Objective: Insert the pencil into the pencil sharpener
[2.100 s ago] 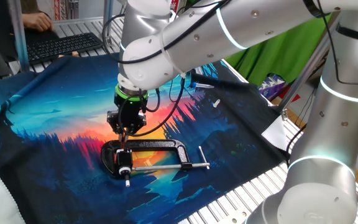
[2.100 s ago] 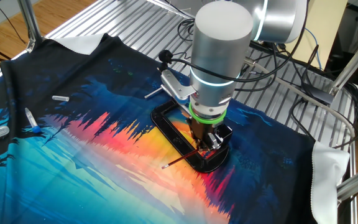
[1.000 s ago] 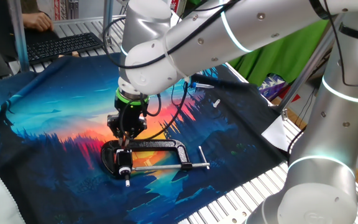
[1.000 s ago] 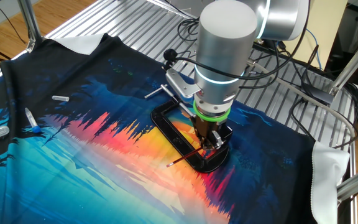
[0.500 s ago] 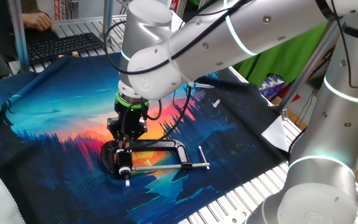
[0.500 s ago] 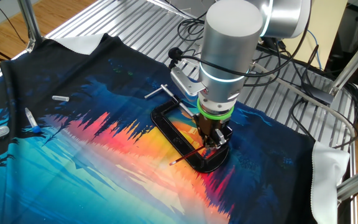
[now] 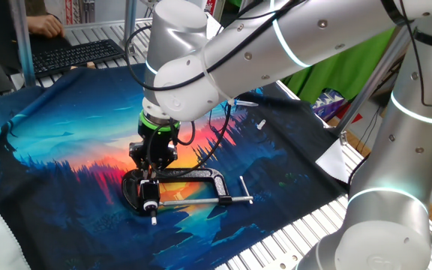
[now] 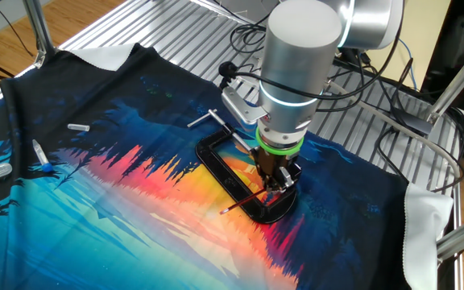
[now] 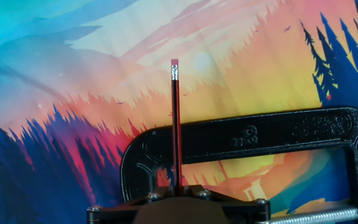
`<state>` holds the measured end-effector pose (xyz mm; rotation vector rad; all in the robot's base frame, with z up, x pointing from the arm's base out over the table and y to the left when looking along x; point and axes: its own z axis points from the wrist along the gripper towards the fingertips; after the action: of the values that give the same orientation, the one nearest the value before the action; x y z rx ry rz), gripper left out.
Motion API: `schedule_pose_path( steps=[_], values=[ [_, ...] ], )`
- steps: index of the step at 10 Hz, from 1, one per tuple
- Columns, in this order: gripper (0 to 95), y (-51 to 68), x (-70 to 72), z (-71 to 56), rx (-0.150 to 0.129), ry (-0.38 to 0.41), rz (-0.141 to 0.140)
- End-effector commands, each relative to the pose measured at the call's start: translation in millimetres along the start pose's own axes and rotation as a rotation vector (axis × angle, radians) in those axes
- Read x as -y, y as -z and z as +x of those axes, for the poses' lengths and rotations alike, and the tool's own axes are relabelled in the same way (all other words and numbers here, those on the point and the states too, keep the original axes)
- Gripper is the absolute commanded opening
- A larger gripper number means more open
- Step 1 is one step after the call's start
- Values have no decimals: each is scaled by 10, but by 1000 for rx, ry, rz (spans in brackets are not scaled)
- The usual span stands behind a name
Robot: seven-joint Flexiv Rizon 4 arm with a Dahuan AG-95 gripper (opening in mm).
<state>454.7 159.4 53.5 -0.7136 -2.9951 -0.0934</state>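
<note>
My gripper [image 7: 153,166] is shut on the pencil [image 8: 244,201], a thin dark red-black stick. In the hand view the pencil [image 9: 176,124] sticks straight out from between my fingers [image 9: 160,198], eraser end farthest away, crossing the black C-shaped clamp [image 9: 247,137]. In the other fixed view my gripper [image 8: 276,182] hangs low over the clamp's near end [image 8: 216,165], with the pencil slanting down to the left. The pencil sharpener [image 7: 149,195], a small black block with a white spot, sits at the clamp's left end just below my gripper. It is hidden in the hand view.
The clamp's silver screw rod [image 7: 201,201] runs right along the printed cloth [image 8: 95,209]. Markers [image 8: 43,161] and a small white piece [image 8: 77,126] lie at the cloth's left side. A keyboard [image 7: 73,54] sits behind. Cables [image 8: 361,89] trail over the metal table.
Over two seconds my gripper has shifted a little to the right with the pencil, staying low over the clamp's end. Nothing has moved in the last half second.
</note>
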Motion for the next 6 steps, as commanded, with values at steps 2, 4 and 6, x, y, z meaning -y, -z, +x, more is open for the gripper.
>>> schedule_pose_path(
  steps=[2,4,6],
  values=[
    [380,2,-6,4,-5,-9,0],
    [380,5,-6,5,-7,10,1],
    [380,34,0,-2,-13,82,27]
  ],
)
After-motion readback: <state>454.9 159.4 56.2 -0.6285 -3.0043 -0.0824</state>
